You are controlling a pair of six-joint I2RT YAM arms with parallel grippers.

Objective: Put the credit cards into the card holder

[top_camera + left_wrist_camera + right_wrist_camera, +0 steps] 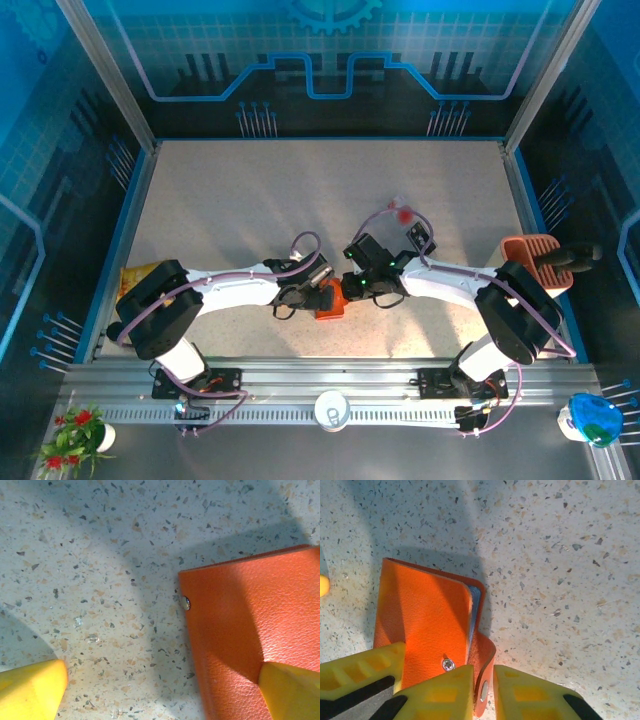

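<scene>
**Top external.** Item: card holder [330,304], orange, lying on the speckled table [250,200] at near centre, where the two arms meet. The left gripper [306,287] is just to its left and the right gripper [362,284] just to its right. A terracotta bin [527,250] stands well apart at the right edge.

**Left wrist.** The left gripper [162,672] has its jaws wide and holds nothing. One finger is over bare table, the other over the holder's cover. A snap stud [186,603] sits at the cover's left edge.

**Right wrist.** The right gripper [483,672] has its jaws narrow, slightly open around the snap tab [486,652]. Edges of the credit cards [472,607], blue-grey, show inside the fold.

**Hazards (judged).** The thin tab may slip from between the jaws. With only one left finger pinning the cover, a pull may drag the holder across the table or spill the cards.

**Cross-reference.** In the top view the arms cover the tab and the card edges, and the right wrist view resolves both. The left wrist view shows that the left jaws are empty.
</scene>
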